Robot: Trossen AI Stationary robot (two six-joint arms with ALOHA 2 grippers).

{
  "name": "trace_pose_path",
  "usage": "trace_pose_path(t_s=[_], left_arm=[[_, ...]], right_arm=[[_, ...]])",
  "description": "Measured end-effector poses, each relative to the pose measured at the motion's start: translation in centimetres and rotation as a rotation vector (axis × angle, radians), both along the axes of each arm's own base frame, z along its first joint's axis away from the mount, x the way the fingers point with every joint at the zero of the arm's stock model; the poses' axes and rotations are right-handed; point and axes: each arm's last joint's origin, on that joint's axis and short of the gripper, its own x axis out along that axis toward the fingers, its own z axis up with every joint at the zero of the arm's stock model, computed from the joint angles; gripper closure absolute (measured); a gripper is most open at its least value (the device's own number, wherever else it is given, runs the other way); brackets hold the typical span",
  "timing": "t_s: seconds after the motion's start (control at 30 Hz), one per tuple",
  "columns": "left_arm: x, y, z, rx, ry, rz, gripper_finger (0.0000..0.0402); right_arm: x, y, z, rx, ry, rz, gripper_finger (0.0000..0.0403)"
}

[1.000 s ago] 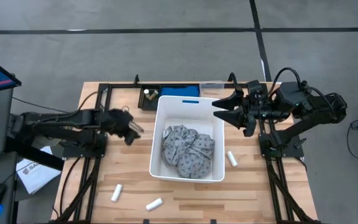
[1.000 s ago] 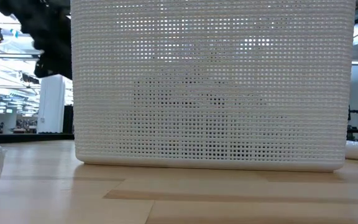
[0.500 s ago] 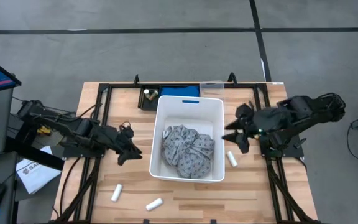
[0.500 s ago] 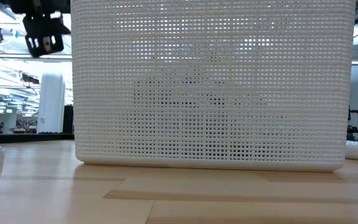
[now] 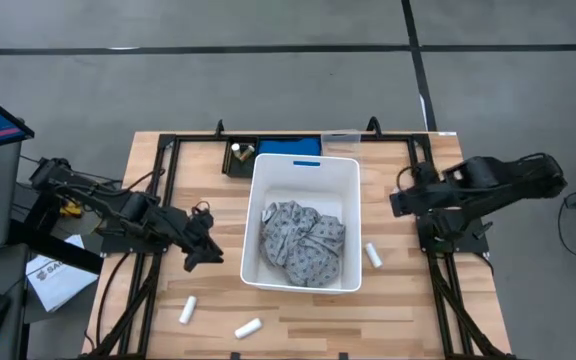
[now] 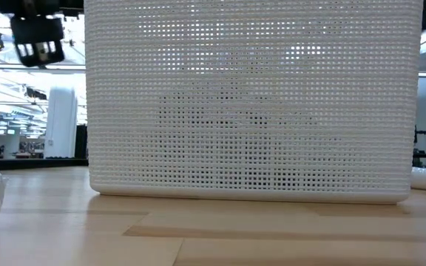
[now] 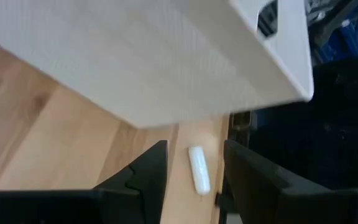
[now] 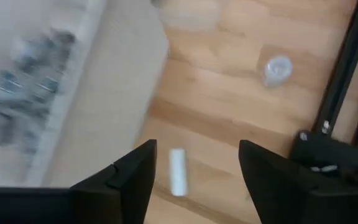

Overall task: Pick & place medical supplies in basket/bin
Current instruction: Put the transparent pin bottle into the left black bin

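The white basket (image 5: pixel 268 200) stands mid-table, a handle slot at its far short end with blue showing through. The grey speckled fabric (image 5: pixel 301 243) lies crumpled on its floor. Three white rolls lie on the wood: one right of the basket (image 5: pixel 373 255) and two near the front edge (image 5: pixel 187 310) (image 5: pixel 247 327). My left gripper (image 5: pixel 205 252) hovers open just left of the basket's near half; a roll (image 7: pixel 197 169) shows beyond its fingers. My right gripper (image 5: pixel 396 203) hovers open right of the basket, with the right-hand roll (image 8: pixel 177 171) below and ahead of it.
Black frame rails run along the table on both sides under the arms. A dark tray (image 5: pixel 238 158) and a blue object (image 5: pixel 288 147) sit at the far edge behind the basket. A small clear cap (image 8: pixel 277 67) lies on the wood by the right rail. Paper (image 5: pixel 53 275) lies off the left side.
My left gripper has moved toward the table's near edge along the basket's left wall and risen a little. My right gripper has drawn back from above the basket's far right rim toward the table's right edge. The fabric and rolls have stayed put.
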Motion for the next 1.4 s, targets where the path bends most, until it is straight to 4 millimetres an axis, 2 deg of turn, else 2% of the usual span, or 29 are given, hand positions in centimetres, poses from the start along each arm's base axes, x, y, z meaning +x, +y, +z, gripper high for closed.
trace_pose_path(t_s=[0.17,0.3,0.43,0.7,0.97,1.13,1.4], left_arm=[[-0.6,-0.8,-0.3,-0.040,0.061,-0.038,0.0252],[-1.0,-1.7,-0.3,-0.076,0.083,-0.065,0.0252],[-1.4,-2.3,-0.4,-0.116,0.110,-0.071,0.0252],[-1.9,-3.0,-0.4,-0.157,0.138,-0.061,0.0252],[-2.0,-3.3,-0.3,-0.159,0.124,-0.018,0.0252],[-2.0,-3.2,-0.3,-0.164,0.124,-0.003,0.0252],[-2.0,-3.2,-0.3,-0.163,0.123,-0.001,0.0252]], right_arm=[[-0.6,-1.7,-3.6,0.080,0.045,-0.034,0.0197],[-1.0,-3.4,-5.6,0.060,0.086,-0.046,0.0204],[-1.2,-5.6,-6.4,0.024,0.167,-0.012,0.0199],[-0.3,-10.0,-7.6,0.075,0.282,0.144,0.0159],[-0.2,-13.4,-10.5,0.156,0.314,0.108,0.0147],[-0.6,-14.6,-12.1,0.185,0.271,0.049,0.0147],[-1.1,-14.6,-14.6,0.232,0.300,0.037,0.0147]])
